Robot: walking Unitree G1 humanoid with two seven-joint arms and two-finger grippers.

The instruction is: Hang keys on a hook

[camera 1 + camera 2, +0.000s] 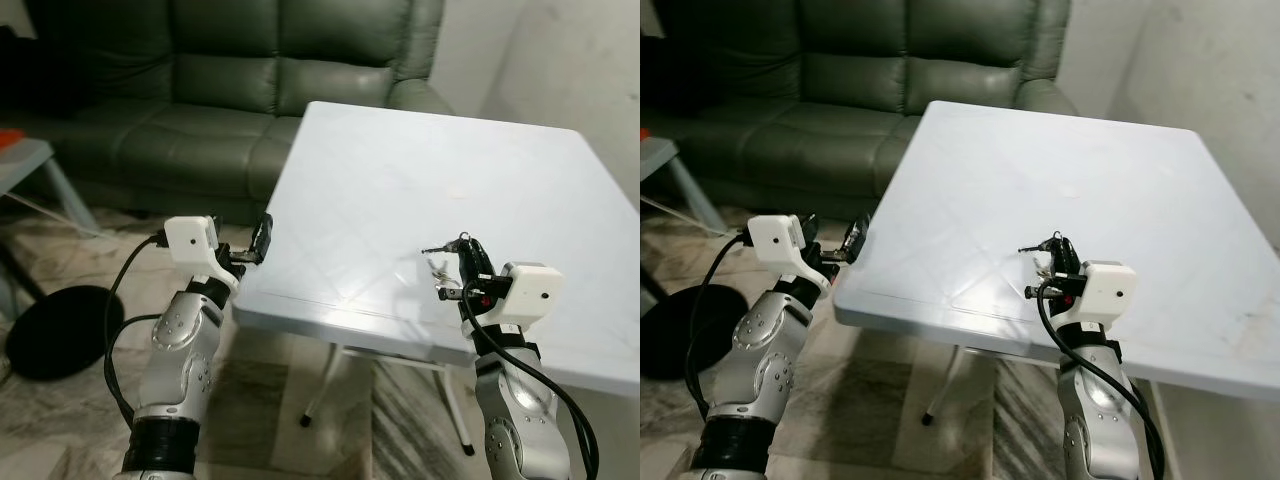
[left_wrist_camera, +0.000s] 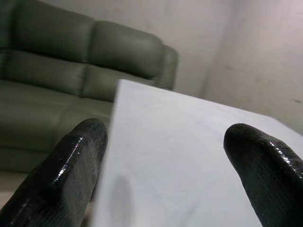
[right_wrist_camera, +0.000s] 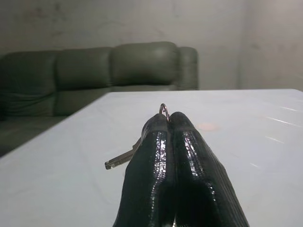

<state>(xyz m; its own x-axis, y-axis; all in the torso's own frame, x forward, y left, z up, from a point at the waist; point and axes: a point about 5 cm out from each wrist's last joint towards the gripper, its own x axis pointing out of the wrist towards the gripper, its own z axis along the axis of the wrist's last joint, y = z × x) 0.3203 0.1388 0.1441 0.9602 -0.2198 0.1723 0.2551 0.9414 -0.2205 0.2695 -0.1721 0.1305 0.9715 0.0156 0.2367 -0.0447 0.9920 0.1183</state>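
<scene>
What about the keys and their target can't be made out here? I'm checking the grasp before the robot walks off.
- Keys: right wrist view, the shut right gripper covers most of the ring; the count is unclear.
- Keys, eye views: too small to detail.
- Table: far right side cut by the frame edge.

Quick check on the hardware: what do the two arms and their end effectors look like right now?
Both arms are silver metal with black joint bands and looping black cables. Each wrist carries a white boxy camera housing. The left end effector and right end effector each have two glossy black rounded fingers.

A home living room: green leather sofa (image 1: 230, 90), white folding table (image 1: 440, 200)
</scene>
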